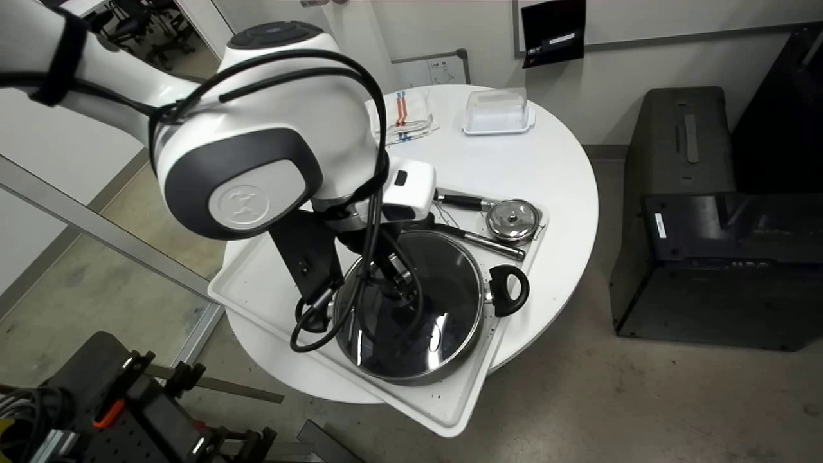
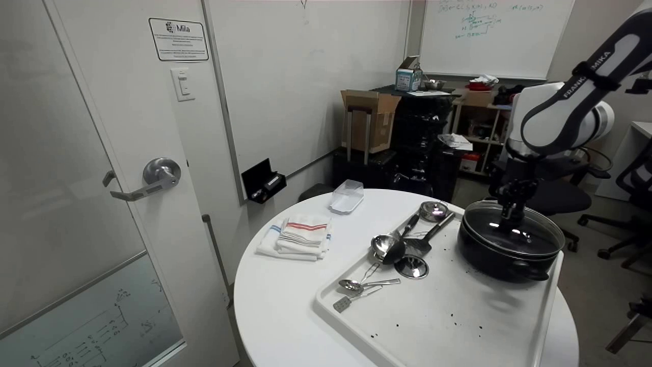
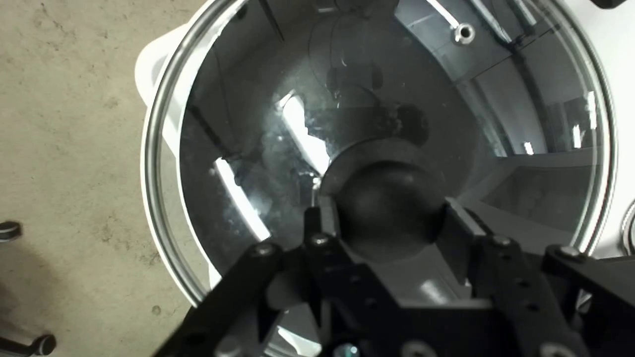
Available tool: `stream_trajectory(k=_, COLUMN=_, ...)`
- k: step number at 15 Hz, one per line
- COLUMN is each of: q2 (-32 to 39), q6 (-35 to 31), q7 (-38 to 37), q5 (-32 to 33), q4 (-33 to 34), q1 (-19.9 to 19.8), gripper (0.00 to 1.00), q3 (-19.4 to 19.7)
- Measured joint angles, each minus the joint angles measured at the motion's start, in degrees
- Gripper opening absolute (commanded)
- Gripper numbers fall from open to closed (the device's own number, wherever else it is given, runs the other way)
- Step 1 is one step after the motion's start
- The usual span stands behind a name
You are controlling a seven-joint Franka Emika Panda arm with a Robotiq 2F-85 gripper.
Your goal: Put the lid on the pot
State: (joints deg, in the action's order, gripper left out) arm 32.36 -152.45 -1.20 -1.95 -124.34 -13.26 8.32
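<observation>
From the left in an exterior view, you have towels [image 2: 296, 238] and a clear box [image 2: 348, 196] on the white surface [image 2: 277, 298], then the tray [image 2: 428, 316] with a black spatula [image 2: 419, 246] among its utensils, and at the right the pot [image 2: 490, 261], the lid [image 2: 511, 241] lying over its mouth. In the wrist view, a strip of floor [image 3: 84, 124] and white tray shows through the glass between the lid's left rim and the pot's edge. Next comes the knob [image 3: 392, 193], with the pads [image 3: 329, 216] of your end effector [image 3: 389, 218] up against both sides; its fingers are parted by just the knob's breadth, and you appear to have firm hold of it. Farther right, any matching strip looks narrower, though reflections muddle the glass. That uneven margin is what your move turns on: the pot lies beneath the end effector, but seems to sit toward the wrist view's right, unless the lid is tilted; you cannot tell which, nor whether the rims touch. The lid is round, so its turn matters little. You likely need to nudge it toward that side, level it and ease it down before releasing; otherwise its rim could hang on the pot's edge.
</observation>
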Motion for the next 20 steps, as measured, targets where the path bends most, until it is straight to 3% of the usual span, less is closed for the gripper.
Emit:
stream_trajectory(k=16, q2=1.0, q6=-0.1, q7=0.0, q5=-0.2, q4=0.6, q1=0.1, gripper=0.26, q3=-1.2)
stream_trajectory(k=17, q2=1.0, q6=-0.1, q7=0.0, q5=-0.2, q4=0.6, q1=0.1, gripper=0.76, q3=-1.2)
stream_trajectory(k=18, q2=1.0, q6=-0.1, q7=0.0, q5=-0.2, q4=0.6, q1=0.1, gripper=0.77, q3=-1.2)
stream_trajectory(k=20, q2=1.0, q6=-0.1, q7=0.0, q5=-0.3, q4=0.7, q1=0.1, gripper=0.90, q3=-1.3)
